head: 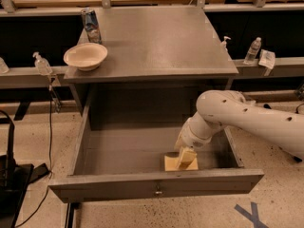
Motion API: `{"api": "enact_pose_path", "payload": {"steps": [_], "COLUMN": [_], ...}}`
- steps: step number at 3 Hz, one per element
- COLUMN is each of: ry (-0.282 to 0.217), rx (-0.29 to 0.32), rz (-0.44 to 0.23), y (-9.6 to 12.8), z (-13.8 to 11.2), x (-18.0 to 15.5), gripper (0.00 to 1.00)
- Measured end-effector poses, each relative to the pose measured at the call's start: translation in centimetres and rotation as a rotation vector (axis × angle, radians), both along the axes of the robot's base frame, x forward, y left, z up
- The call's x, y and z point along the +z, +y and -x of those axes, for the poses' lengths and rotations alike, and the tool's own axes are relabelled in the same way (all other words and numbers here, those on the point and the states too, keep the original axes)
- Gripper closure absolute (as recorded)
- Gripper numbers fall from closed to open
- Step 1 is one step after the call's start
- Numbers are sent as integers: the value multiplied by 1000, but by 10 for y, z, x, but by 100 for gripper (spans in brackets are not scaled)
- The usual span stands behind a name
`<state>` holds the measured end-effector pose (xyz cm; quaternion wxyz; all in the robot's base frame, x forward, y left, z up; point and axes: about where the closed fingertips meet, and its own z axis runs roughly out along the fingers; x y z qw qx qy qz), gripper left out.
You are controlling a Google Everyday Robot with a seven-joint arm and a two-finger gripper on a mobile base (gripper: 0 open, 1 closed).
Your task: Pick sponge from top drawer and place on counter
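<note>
The top drawer [118, 186] is pulled wide open below the counter [161, 37]. The pale yellow sponge [170, 164] lies flat on the drawer floor, near the front panel and right of centre. My white arm reaches in from the right and bends down into the drawer. My gripper [185, 158] is down on the sponge's right half, touching it and hiding part of it. The sponge rests on the drawer floor.
A cream bowl [85, 56] and a drink can [91, 25] stand at the counter's left edge. Small bottles stand on the side ledges at the left [42, 64] and right [251, 51]. A brass lock [158, 192] marks the drawer front. Wooden benches run behind.
</note>
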<state>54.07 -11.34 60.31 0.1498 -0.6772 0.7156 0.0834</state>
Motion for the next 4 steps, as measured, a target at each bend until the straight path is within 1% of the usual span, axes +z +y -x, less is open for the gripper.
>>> {"api": "enact_pose_path", "payload": {"steps": [1, 2, 4], "ry": [0, 0, 0], "rx": [0, 0, 0], "rz": [0, 0, 0], "y": [0, 0, 0], "z": [0, 0, 0], "x": [0, 0, 3], "gripper": [40, 46, 93]}}
